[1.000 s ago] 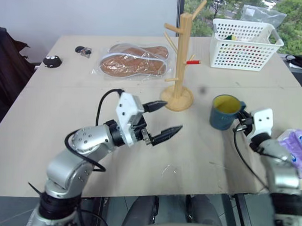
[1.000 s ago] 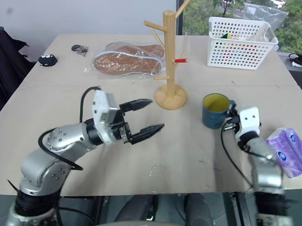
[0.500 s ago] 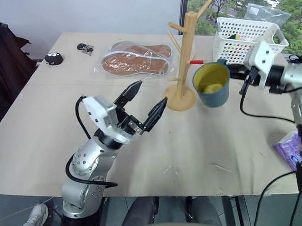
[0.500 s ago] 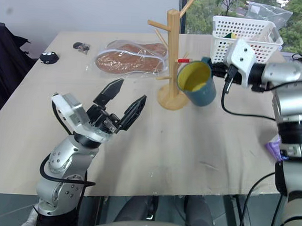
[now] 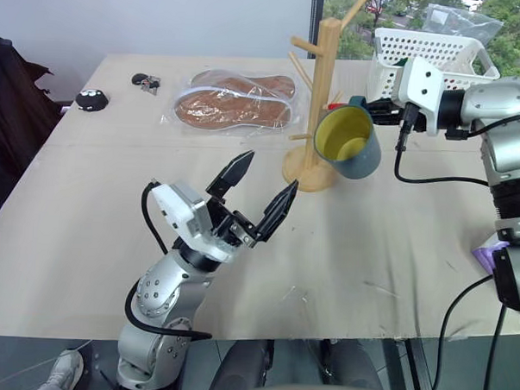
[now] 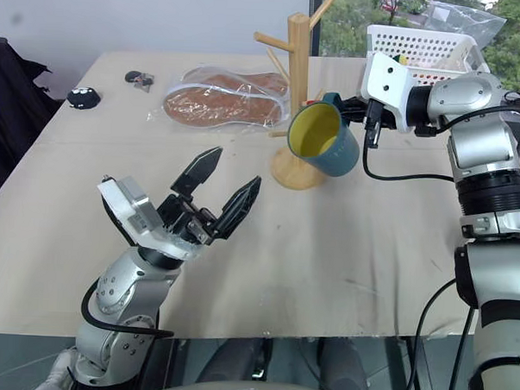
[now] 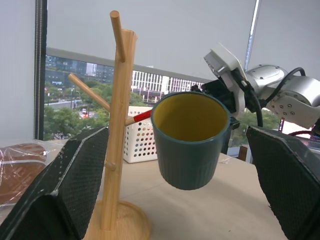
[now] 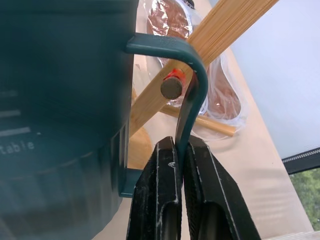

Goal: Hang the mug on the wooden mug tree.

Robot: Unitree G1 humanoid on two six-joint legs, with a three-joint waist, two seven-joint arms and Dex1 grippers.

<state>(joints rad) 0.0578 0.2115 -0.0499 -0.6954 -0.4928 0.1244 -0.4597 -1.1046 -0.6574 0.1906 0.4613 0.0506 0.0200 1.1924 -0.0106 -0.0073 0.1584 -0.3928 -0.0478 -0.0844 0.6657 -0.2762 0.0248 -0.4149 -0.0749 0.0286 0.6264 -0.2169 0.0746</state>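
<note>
Teal mug (image 5: 348,142) handle pinched by right jaws, red-tipped peg (image 8: 172,86) inside its loop in wrist view, left jaws spread.

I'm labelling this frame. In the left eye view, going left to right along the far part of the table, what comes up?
Black round object → keys → bagged insoles → wooden mug tree → white basket.
</note>
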